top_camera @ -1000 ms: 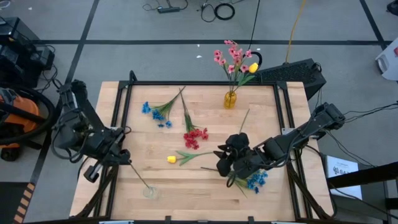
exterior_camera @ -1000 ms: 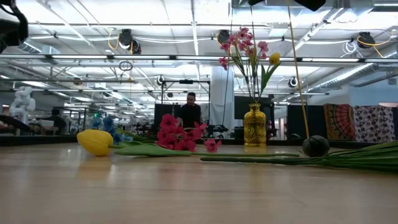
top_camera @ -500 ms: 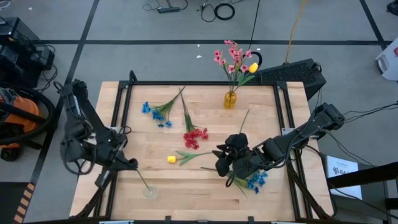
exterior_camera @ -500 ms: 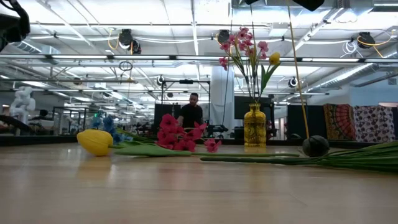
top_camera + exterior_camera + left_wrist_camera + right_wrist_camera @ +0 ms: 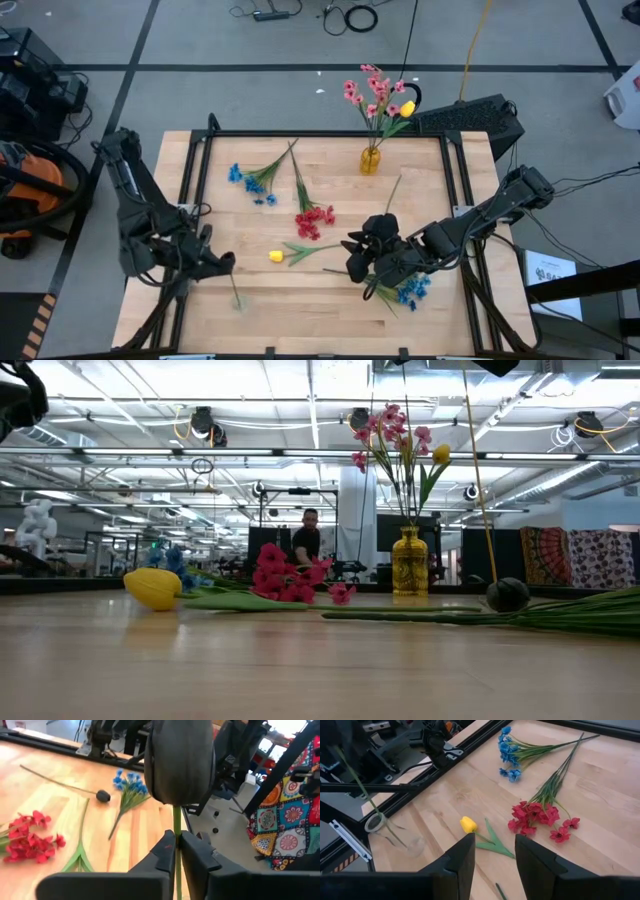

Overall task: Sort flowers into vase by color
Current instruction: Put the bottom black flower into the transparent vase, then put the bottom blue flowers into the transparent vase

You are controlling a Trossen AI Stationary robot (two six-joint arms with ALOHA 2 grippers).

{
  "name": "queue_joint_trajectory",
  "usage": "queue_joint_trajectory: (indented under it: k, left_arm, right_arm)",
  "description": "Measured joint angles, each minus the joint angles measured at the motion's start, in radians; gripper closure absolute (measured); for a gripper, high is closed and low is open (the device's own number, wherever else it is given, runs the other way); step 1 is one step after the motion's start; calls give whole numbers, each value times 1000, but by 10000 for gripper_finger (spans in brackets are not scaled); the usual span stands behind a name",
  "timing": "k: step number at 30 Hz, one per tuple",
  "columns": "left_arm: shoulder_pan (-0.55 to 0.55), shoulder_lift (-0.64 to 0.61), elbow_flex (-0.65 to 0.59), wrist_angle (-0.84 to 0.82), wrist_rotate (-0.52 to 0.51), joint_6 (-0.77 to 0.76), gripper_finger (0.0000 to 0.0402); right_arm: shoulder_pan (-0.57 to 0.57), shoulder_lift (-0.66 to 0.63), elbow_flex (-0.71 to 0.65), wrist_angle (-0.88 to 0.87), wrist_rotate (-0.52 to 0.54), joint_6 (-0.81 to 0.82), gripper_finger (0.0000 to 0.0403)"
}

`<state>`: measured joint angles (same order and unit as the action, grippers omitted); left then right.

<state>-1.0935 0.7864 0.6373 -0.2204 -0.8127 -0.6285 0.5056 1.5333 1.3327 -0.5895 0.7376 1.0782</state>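
The flowers lie scattered on the worktop (image 5: pixel 330 300): a blue sprig (image 5: pixel 252 182) and a red cluster (image 5: pixel 314 218) toward the far side, a yellow bud (image 5: pixel 276 256) in the middle. Pink blooms (image 5: pixel 372 95) stand in the yellow vase (image 5: pixel 370 160) at the far edge. The left pincer (image 5: pixel 176 851) is clamped on the thin green stem of a dark-headed flower (image 5: pixel 180 760) near the left front edge. The right pincer (image 5: pixel 494 851), fingers apart, hangs over the right front area beside another blue sprig (image 5: pixel 412 290).
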Motion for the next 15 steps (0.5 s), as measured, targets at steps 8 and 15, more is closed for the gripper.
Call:
queue_joint_trajectory:
  k: [8,15]
  left_arm:
    - [0,0,-3,3,-37,6,322]
    - [0,0,-3,2,-68,10,273]
  right_arm:
    - [-16,0,0,19,0,-4,273]
    - [-27,0,0,18,-3,-17,273]
